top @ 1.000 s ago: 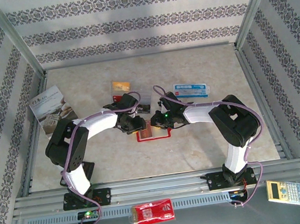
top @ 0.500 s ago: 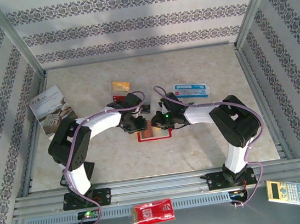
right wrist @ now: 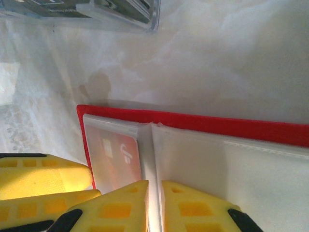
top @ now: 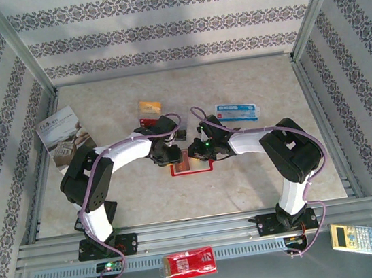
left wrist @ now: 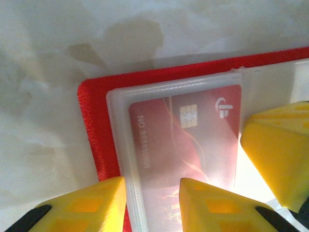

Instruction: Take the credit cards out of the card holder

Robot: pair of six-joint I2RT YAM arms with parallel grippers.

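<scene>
1. Left pincer (left wrist: 152, 188) is down on the card holder (left wrist: 94, 130), jaws apart, straddling the clear pocket's edge.
2. Just ahead of its tips, the credit card (left wrist: 186, 140) lies fully inside that pocket, so extraction is in hand and this one is not yet out.
3. Right pincer (right wrist: 153, 189) is nearly together on the centre seam and seemingly clamped there, though the view is tight.
4. Next move, I'd judge: catch the card's edge and slide it out, with the card holder pinned to the surface (left wrist: 43, 72).

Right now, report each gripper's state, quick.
Left gripper: open, fingers astride the holder pocket edge, over the card.
Right gripper: shut on the holder's clear middle fold.
</scene>
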